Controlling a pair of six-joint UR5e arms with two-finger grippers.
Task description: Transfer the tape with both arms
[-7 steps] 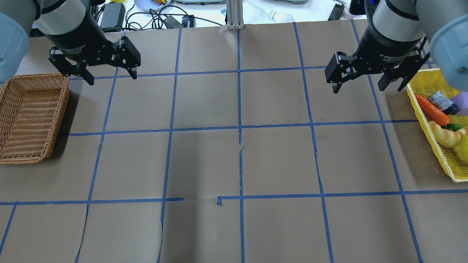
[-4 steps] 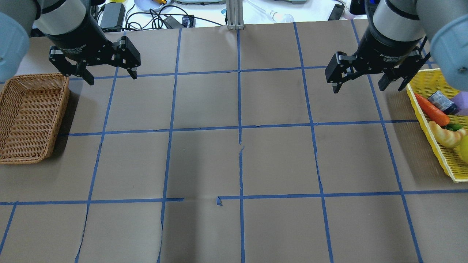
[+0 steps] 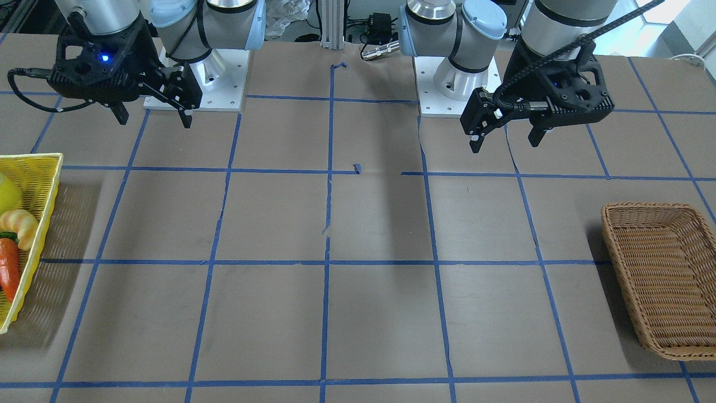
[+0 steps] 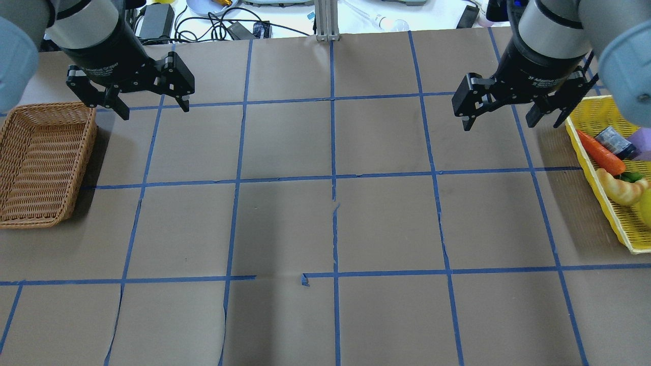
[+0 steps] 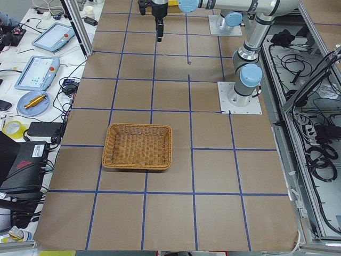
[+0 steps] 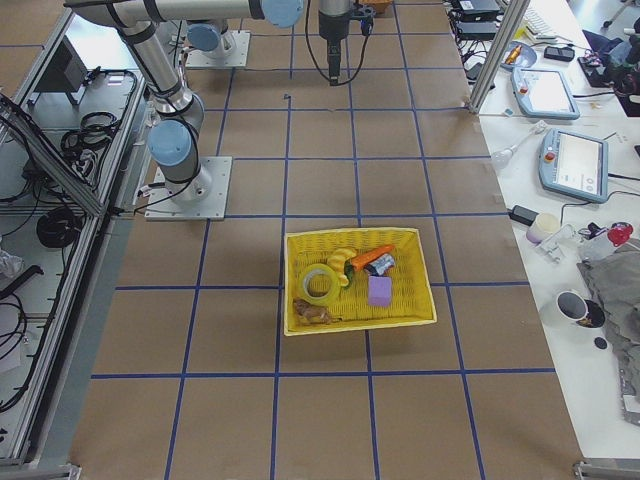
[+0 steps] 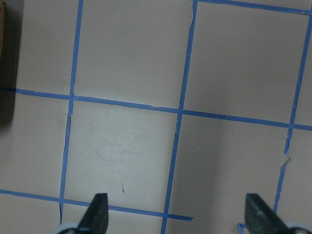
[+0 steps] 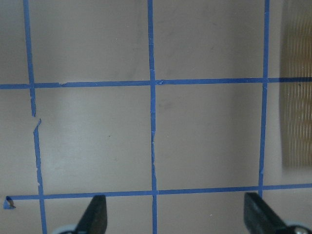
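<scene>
The tape (image 6: 320, 284), a yellow translucent ring, lies in the yellow basket (image 6: 360, 236) on the right end of the table. It is mostly cut off in the overhead view. My left gripper (image 4: 155, 110) hangs open and empty above the table, beside the far corner of the wicker basket (image 4: 76, 168). It also shows in the front view (image 3: 504, 144) and in its wrist view (image 7: 178, 214). My right gripper (image 4: 498, 124) hangs open and empty just left of the yellow basket (image 4: 585, 147). It also shows in the front view (image 3: 155, 122) and in its wrist view (image 8: 176, 214).
The yellow basket also holds a carrot (image 4: 602, 152), a croissant (image 4: 623, 188), a purple block (image 6: 380, 291) and other small items. The wicker basket (image 3: 615, 246) is empty. Blue tape lines grid the brown table (image 4: 330, 223). Cables and devices lie beyond the far edge.
My left gripper has not moved. My right gripper has barely moved. Both stay open.
</scene>
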